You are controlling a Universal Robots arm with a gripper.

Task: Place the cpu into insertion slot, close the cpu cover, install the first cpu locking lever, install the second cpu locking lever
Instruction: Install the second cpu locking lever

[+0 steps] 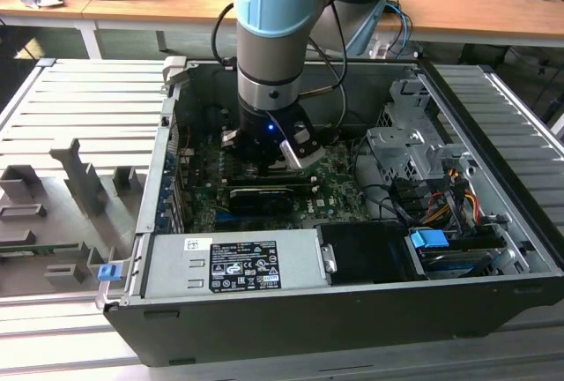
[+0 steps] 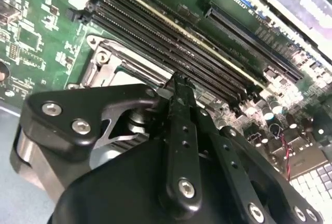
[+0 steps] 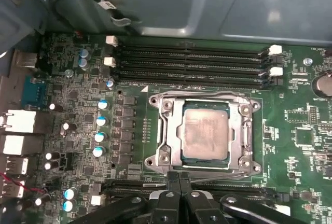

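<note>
The cpu point(image 3: 206, 133), a dull silver-grey square, lies flat in the insertion slot point(image 3: 161, 157) on the green board. The cpu cover point(image 3: 239, 130), a silver frame, lies down around it. A thin metal lever point(image 3: 220, 174) runs along the socket edge nearest my fingers. My gripper point(image 3: 179, 178) is shut, its two black fingertips pressed together just beside that edge, with nothing visible between them. In the second wrist view the gripper point(image 2: 177, 85) hangs over the socket's corner point(image 2: 104, 58). In the exterior view the gripper point(image 1: 269, 162) is deep inside the open computer case.
Long black memory slots point(image 3: 192, 60) run past the socket's far side. A long black card point(image 1: 261, 196) and the grey labelled box point(image 1: 233, 262) lie close to the arm. A metal drive cage point(image 1: 407, 147) and cables point(image 1: 441, 196) stand at the exterior view's right.
</note>
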